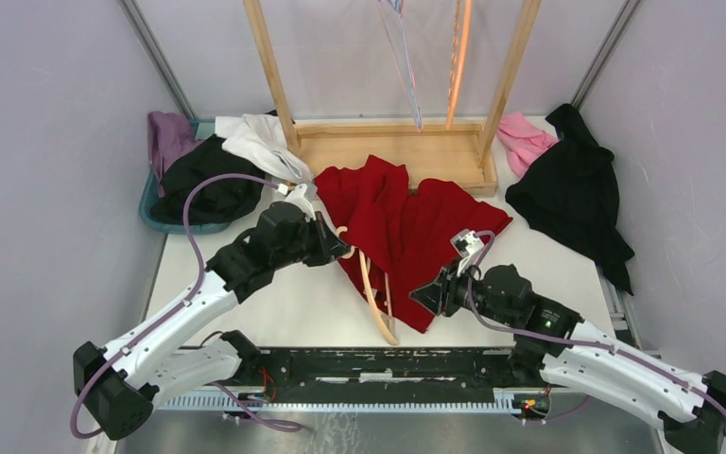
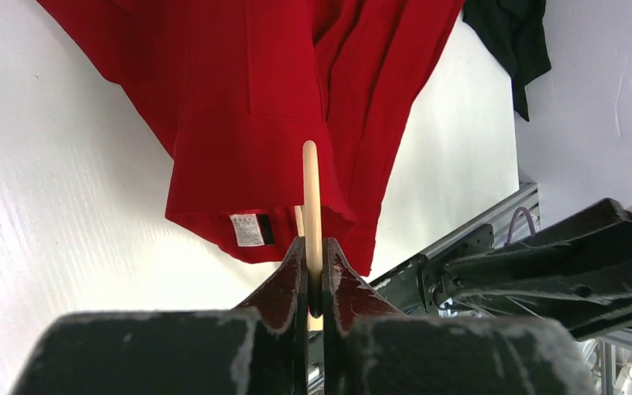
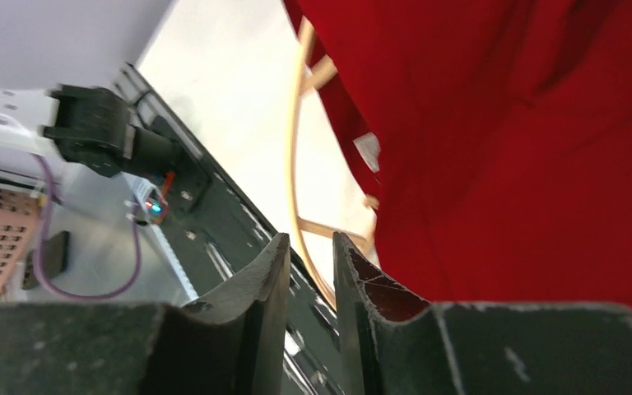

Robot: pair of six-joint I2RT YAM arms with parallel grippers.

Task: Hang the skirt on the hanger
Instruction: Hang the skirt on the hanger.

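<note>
Skirt (image 1: 406, 222), a red one, lies crumpled in the middle of the table (image 1: 284, 303), and the wooden hanger (image 1: 378, 312) is partly under its near edge. The left gripper (image 2: 314, 249) is clamped on a thin wooden part of the hanger. The right gripper (image 3: 309, 247) has its jaws a little apart and empty, just beside the cloth. I think the left one should hold the hanger firm while the right one takes only the waistband edge, not several layers.

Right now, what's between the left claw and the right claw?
The red skirt, with the wooden hanger running along its near edge. The top view shows it best.
</note>
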